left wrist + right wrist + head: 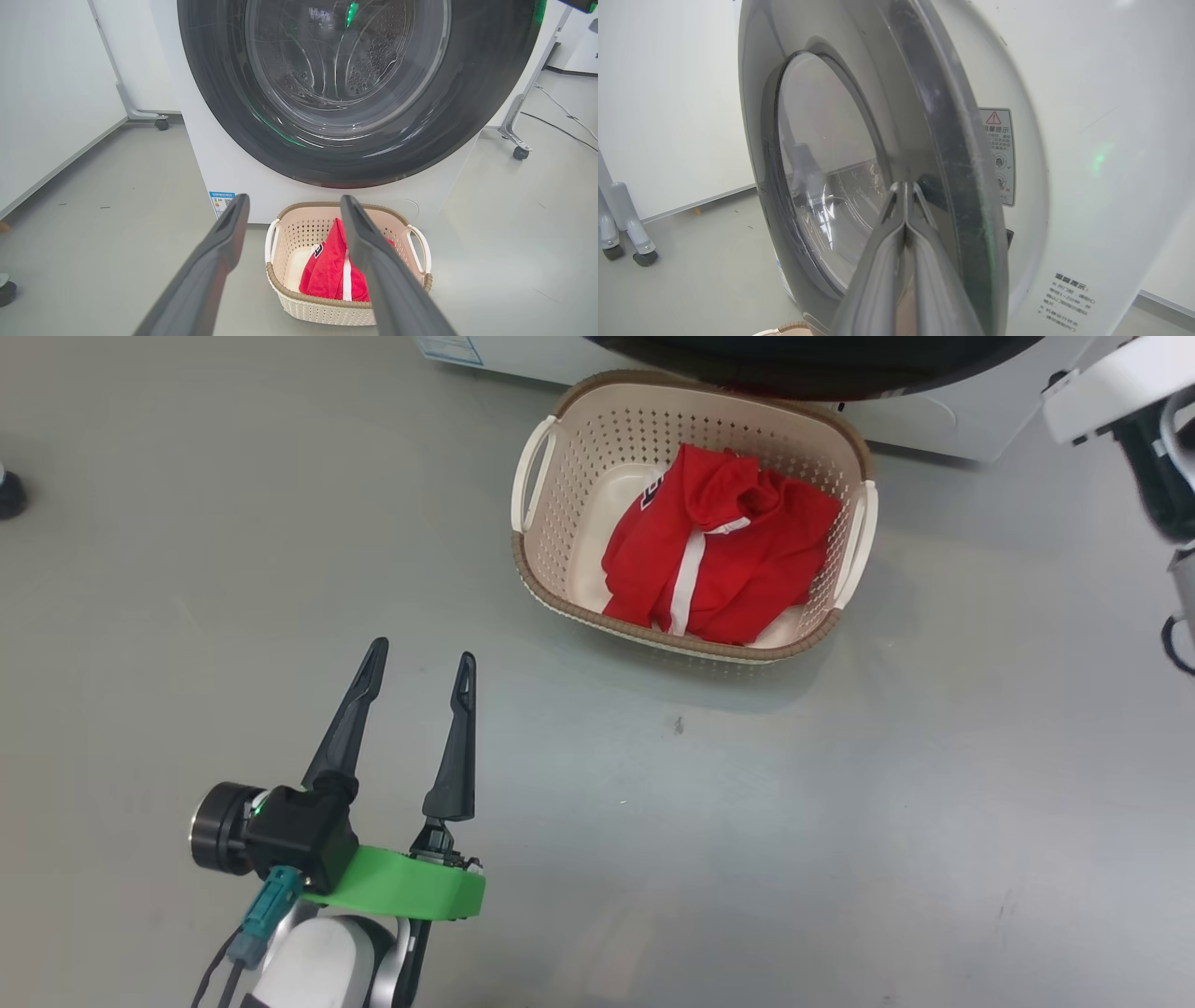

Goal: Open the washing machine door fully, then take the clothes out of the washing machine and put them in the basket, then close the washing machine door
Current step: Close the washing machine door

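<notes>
The clothes (719, 555), a red jersey with a white stripe, lie bunched inside the cream basket (653, 381) on the floor before the washing machine (934, 420). My left gripper (422, 651) hangs open and empty over the floor, near and to the left of the basket. Along its fingers I see the basket (322, 303), the clothes (327, 270) and the washing machine door (215, 93) standing partly open on the white washing machine (224, 172). My right gripper (906, 184) is shut, its tips against the door's (752, 116) outer face near the dark rim. The door is not latched.
Grey floor spreads around the basket. Castor-footed stand legs (161, 123) (518, 151) flank the machine, and a cable (560, 112) runs on the floor at the right. A dark wheel (9, 495) sits at the far left. Part of my right arm (1120, 383) is at the upper right.
</notes>
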Robot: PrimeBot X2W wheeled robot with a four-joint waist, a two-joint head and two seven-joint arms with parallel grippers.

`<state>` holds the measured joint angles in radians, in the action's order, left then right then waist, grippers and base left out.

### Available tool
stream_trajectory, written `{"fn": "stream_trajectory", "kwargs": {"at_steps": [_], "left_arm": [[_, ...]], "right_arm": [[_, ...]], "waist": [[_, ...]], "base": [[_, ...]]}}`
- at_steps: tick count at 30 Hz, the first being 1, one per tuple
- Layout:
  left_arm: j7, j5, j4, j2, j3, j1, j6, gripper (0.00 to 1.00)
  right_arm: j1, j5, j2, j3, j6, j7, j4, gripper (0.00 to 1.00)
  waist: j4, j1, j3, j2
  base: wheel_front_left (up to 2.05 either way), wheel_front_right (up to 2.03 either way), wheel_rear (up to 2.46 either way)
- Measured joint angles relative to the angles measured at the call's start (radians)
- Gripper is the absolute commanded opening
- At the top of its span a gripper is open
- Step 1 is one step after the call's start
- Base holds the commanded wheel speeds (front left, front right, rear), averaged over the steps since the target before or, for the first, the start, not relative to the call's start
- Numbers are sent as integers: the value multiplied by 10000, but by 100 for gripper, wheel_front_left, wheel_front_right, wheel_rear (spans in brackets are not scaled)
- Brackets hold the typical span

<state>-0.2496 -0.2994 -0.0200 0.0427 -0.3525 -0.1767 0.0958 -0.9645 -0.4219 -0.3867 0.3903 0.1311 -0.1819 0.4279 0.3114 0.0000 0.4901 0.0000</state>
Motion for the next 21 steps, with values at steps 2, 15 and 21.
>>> {"fn": "stream_trajectory", "kwargs": {"at_steps": [2, 15, 21], "left_arm": [[-25, -109, -36, -6, -71, -37, 0, 100], [-27, -514, -259, -15, -332, -149, 48, 100], [-27, -593, -322, -25, -416, -209, 73, 100]], "right_arm": [[-218, 0, -96, 4, 0, 2, 121, 0], [-1421, 96, -612, 102, 0, 4, 871, 0], [-1917, 94, -834, -86, 2, 2, 1266, 0]], "waist": [[75, 0, 61, 0], [527, 0, 410, 0], [655, 0, 536, 0]], "base": [[0, 0, 0], [0, 0, 0], [0, 0, 0]]}}
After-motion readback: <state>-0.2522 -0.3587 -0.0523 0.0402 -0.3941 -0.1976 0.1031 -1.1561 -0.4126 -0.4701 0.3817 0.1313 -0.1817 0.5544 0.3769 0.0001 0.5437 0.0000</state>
